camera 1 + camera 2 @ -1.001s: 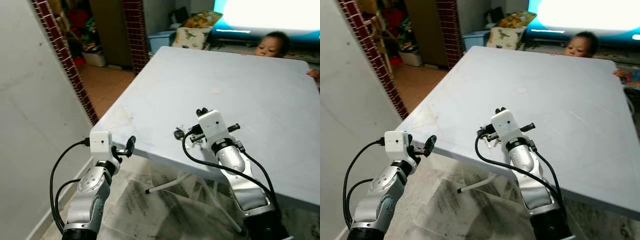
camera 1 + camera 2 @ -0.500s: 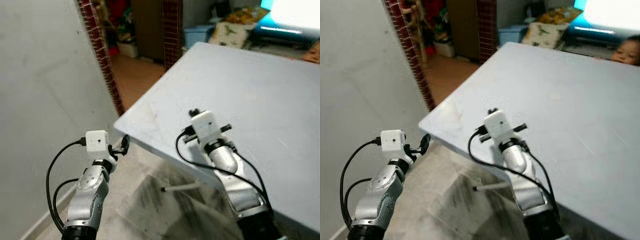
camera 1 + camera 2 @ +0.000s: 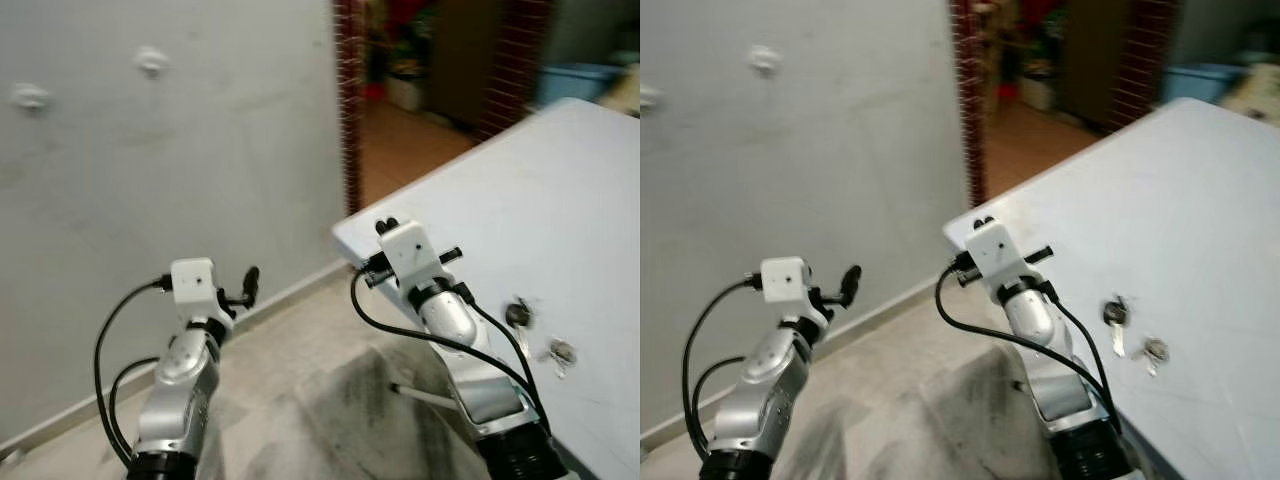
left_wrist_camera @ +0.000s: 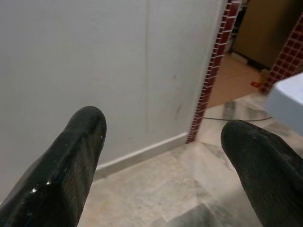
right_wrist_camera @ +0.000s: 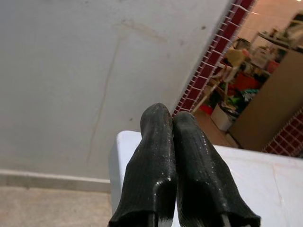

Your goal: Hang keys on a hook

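Wall [image 3: 150, 190]: pale grey, fills the far left of your head view; a skirting strip runs along its foot.
Table [image 3: 560, 170]: pale blue top on your right, its near-left corner just beyond the right gripper.
Floor [image 3: 300, 400]: grey marbled tile near you, warmer tile through the far doorway.
Brick pillar [image 3: 348, 110]: dark red, at the wall's far edge, between wall and table.
Left gripper [image 4: 161, 161]: held at about table-top height to the left of the table; fingers spread wide with nothing between them, pointing at the wall's foot.
Right gripper [image 5: 173, 165]: over the table's near-left corner; its two black fingers are pressed together and nothing shows between them.
Hooks: two small pale knobs high on the wall, one [image 3: 152, 60] further right than the other [image 3: 28, 96]; blurred, so you cannot confirm their form.
Keys [image 3: 518, 313]: lying on the table to the right of the right arm, well apart from both grippers; a second small metal piece [image 3: 560, 352] lies just beside them.
Risk, judged: you appear to be turning toward the wall with the keys not in hand; arriving at the hooks empty costs a return trip.
Risk, judged: the right forearm sits near the keys; a sweep could push them off the table edge.
Risk, judged: motion blur makes the hooks poor targets until the view steadies.
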Available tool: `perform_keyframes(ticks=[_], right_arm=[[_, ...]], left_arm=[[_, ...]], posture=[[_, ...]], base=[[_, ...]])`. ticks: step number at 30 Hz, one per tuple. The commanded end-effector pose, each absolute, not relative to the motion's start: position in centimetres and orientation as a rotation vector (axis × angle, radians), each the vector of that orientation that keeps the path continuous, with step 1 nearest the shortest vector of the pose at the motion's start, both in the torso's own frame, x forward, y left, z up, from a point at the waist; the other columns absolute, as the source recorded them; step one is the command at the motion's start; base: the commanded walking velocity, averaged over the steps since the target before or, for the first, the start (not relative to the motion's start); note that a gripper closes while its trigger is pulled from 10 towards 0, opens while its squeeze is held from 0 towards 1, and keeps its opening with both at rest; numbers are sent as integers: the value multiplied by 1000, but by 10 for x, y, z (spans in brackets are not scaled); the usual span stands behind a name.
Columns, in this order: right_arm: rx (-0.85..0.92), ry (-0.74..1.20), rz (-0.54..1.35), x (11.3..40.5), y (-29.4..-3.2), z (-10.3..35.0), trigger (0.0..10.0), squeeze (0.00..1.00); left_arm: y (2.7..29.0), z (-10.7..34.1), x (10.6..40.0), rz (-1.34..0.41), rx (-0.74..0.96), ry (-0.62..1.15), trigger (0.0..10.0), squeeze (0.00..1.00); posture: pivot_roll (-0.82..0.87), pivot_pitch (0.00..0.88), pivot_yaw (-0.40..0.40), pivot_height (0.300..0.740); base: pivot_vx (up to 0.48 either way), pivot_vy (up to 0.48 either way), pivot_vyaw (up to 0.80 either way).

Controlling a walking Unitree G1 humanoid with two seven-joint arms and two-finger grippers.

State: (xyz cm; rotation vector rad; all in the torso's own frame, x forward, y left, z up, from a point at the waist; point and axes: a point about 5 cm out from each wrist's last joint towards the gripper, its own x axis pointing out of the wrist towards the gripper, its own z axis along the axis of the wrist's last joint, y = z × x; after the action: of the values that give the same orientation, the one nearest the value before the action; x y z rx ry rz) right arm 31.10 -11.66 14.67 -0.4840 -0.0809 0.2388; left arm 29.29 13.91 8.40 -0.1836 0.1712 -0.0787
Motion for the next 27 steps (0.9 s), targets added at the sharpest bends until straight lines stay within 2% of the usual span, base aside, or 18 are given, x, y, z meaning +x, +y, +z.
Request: perform_keyframes(ticks=[1, 6, 12, 16, 27], right_arm=[[-467, -102, 260, 312, -110, 152, 10000, 0], [-472, -103, 278, 313, -111, 154, 10000, 0], [-498, -89, 330, 315, -110, 152, 10000, 0], [-508, -99, 337, 317, -106, 152, 10000, 0], [-470, -94, 301, 315, -105, 151, 10000, 0]], left_arm=[[148, 85, 294, -43, -159, 164, 10000, 0], [147, 84, 294, -30, -172, 156, 10000, 0], [143, 79, 288, 10, -204, 149, 10000, 0], [143, 78, 286, 13, -208, 152, 10000, 0], [142, 83, 294, -68, -206, 149, 10000, 0]], posture=[[-56, 0, 79, 740], [-55, 0, 39, 740], [-40, 0, -10, 740], [-35, 0, -10, 740], [-55, 0, 44, 740]], base=[[0, 0, 800], [0, 0, 743], [0, 0, 0], [0, 0, 152], [0, 0, 800]])
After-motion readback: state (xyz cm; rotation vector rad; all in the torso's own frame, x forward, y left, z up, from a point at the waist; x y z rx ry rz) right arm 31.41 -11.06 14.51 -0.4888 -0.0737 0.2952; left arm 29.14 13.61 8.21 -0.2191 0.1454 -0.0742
